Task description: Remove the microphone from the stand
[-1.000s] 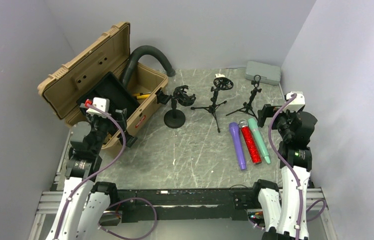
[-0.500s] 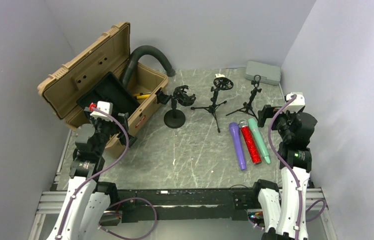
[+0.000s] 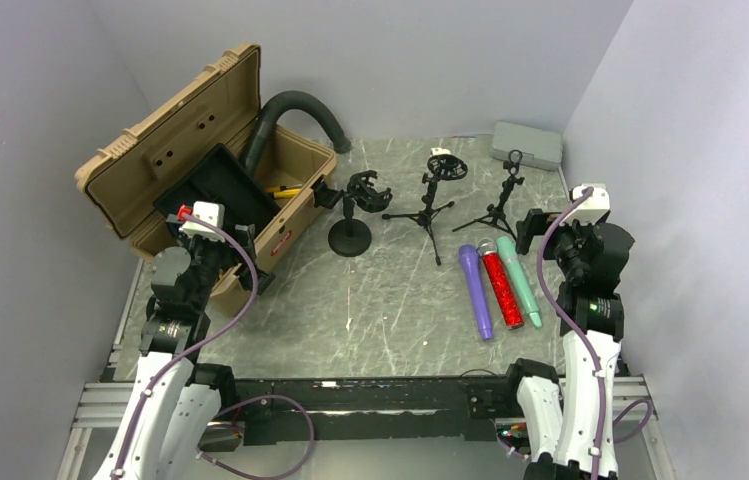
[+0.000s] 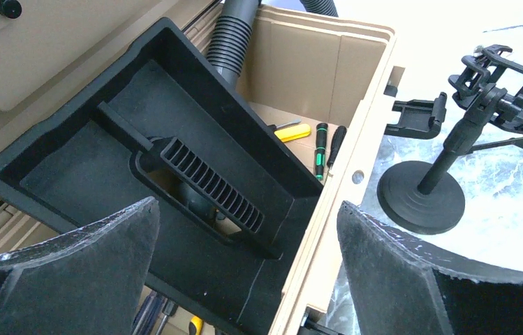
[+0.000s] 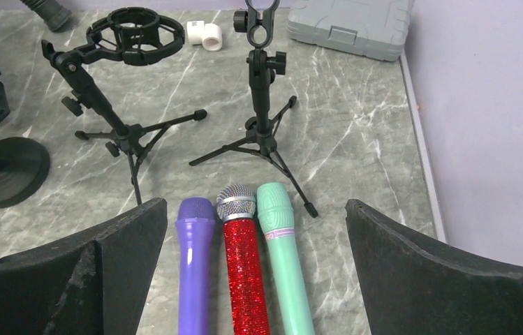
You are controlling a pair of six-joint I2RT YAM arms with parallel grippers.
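Note:
Three microphones lie side by side on the marble table: purple point(image 3: 475, 292), glittery red point(image 3: 501, 290) and mint green point(image 3: 519, 281). Behind them stand a round-base stand point(image 3: 350, 237) with a shock mount, a tripod stand point(image 3: 430, 200) with a ring mount, and a tripod stand point(image 3: 502, 200) with a clip. None of the stands holds a microphone. My right gripper point(image 5: 255, 203) hangs open above the heads of the purple point(image 5: 192, 265), red point(image 5: 244, 265) and green point(image 5: 283, 258) microphones, touching nothing. My left gripper point(image 4: 248, 206) is open over the toolbox edge, left of the round-base stand point(image 4: 422, 202).
An open tan toolbox point(image 3: 200, 150) with a black tray point(image 4: 140, 167) and screwdrivers sits at the back left, and a black hose point(image 3: 295, 110) arches out of it. A grey case point(image 3: 527, 145) lies at the back right, with a small white fitting point(image 5: 202, 33) near it. Walls close in on both sides.
My left arm has shifted slightly to the right near the toolbox. The right arm, the microphones and the stands have not moved.

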